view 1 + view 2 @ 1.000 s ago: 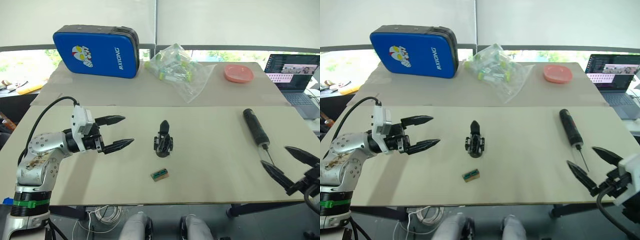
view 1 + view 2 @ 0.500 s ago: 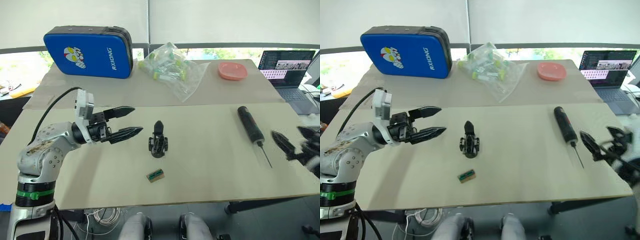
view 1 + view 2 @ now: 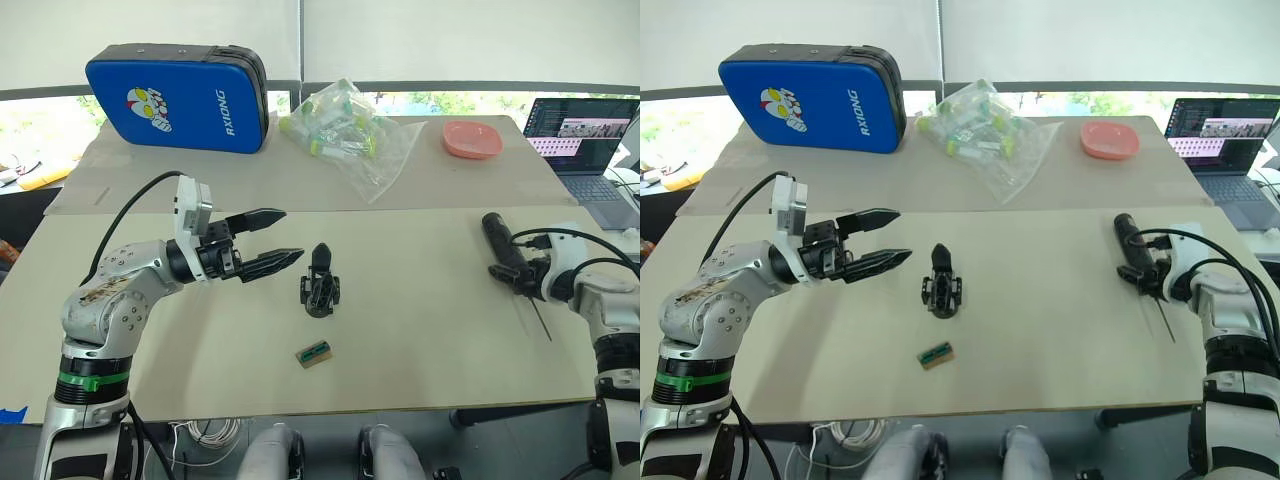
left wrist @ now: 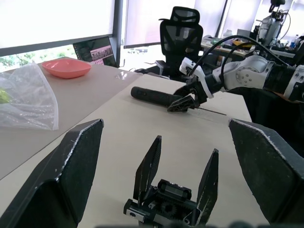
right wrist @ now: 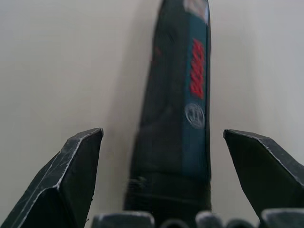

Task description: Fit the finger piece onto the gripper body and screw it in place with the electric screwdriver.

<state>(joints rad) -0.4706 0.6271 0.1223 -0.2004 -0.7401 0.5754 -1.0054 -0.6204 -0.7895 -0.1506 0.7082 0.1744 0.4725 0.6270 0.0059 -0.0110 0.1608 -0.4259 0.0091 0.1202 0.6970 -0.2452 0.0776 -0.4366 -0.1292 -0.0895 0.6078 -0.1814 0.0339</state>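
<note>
Now the right hand (image 5: 161, 199) is spread around the electric screwdriver (image 3: 503, 250), maybe touching it. Left hand (image 3: 272, 238) is apart, near the gripper body (image 3: 322, 281).

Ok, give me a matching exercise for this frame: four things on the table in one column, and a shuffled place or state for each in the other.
Things:
1. electric screwdriver
2. gripper body
3. pink dish
4. blue case

Places or states:
A. far table, robot's left side
B. lying between the open fingers of the right tool
C. just ahead of the open left tool
D. far table, beside the laptop

Pairs: 1-B, 2-C, 3-D, 4-A
</note>
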